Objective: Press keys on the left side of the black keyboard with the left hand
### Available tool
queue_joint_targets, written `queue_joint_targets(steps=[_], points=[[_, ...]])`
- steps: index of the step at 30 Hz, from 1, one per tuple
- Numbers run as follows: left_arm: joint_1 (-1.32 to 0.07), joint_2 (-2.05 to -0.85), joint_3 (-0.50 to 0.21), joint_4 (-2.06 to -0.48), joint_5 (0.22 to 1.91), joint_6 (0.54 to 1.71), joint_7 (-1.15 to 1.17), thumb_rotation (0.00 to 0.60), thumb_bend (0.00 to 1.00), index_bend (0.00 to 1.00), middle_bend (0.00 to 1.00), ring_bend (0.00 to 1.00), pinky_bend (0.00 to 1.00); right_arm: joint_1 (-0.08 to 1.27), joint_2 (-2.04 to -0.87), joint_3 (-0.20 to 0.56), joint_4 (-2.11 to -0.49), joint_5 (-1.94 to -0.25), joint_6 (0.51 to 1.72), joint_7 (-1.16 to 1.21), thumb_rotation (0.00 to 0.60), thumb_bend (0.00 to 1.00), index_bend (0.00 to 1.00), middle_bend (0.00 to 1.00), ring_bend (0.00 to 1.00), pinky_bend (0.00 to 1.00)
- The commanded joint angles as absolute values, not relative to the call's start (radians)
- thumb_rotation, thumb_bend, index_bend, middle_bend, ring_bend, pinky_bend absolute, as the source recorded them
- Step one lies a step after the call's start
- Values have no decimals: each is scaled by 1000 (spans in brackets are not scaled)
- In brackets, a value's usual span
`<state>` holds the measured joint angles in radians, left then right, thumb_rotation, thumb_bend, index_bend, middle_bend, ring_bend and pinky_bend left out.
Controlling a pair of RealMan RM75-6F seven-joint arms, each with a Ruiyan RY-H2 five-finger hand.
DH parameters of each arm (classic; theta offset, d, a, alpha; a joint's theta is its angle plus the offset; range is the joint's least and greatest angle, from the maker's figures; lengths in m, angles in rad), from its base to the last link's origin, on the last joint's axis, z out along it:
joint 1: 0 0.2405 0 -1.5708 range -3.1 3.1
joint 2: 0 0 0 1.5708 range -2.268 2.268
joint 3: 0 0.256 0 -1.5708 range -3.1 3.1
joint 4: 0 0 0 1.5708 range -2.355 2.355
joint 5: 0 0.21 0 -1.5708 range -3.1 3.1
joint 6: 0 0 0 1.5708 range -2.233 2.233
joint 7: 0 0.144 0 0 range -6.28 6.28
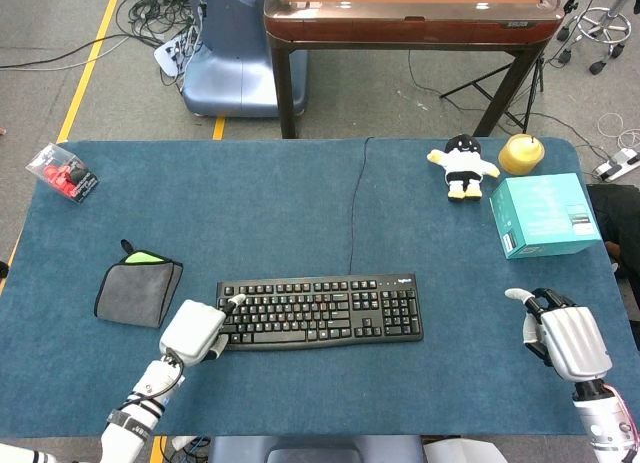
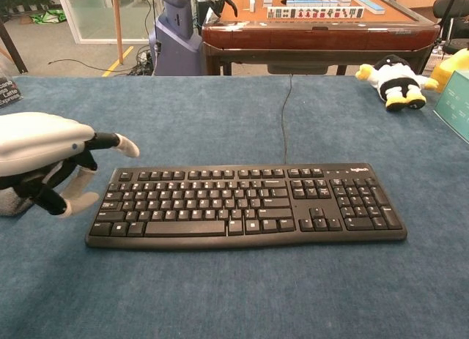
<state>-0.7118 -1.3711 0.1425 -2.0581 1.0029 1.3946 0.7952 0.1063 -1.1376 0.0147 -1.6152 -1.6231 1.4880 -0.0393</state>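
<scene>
My left hand (image 2: 45,157) raised beside the keyboard's left end, one finger extended, others curled on nothing, black keyboard (image 1: 320,311) flat on the blue table (image 1: 300,203), cable running far, my right hand (image 1: 565,340) loosely spread, empty

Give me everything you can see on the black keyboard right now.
The black keyboard is a full-size plastic board with a number pad on the right, lying flat on the blue table cover. Its thin cable runs away off the far edge. The left robot hand hovers beside its left end, not touching it.
</scene>
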Motion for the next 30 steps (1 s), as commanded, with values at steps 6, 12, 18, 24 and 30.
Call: queue_joint_targets(steps=[6, 12, 18, 24, 30], points=[[-485, -1356, 281, -1954, 1319, 1601, 687, 600, 392, 330, 476, 420, 749, 115, -1151, 7, -1612, -1626, 1464, -61, 600, 859, 326, 373, 312, 523], [-382, -1360, 303, -1897, 1430, 1663, 621, 600, 393, 391, 466, 403, 666, 123, -1161, 2, -1612, -1626, 1445, -78, 600, 860, 338, 378, 312, 523], [-307, -1358, 284, -1861, 1500, 1708, 566, 600, 393, 406, 460, 387, 600, 126, -1163, 1, -1609, -1626, 1442, -79, 600, 859, 339, 382, 312, 523], [-274, -1325, 241, -1837, 1496, 1684, 508, 600, 393, 406, 457, 386, 591, 127, -1159, -3, -1606, -1627, 1437, -71, 600, 859, 339, 389, 313, 523], [-266, -1303, 202, -1812, 1486, 1627, 436, 600, 393, 414, 456, 386, 584, 122, -1147, 4, -1606, -1615, 1450, -43, 600, 860, 339, 400, 313, 523]])
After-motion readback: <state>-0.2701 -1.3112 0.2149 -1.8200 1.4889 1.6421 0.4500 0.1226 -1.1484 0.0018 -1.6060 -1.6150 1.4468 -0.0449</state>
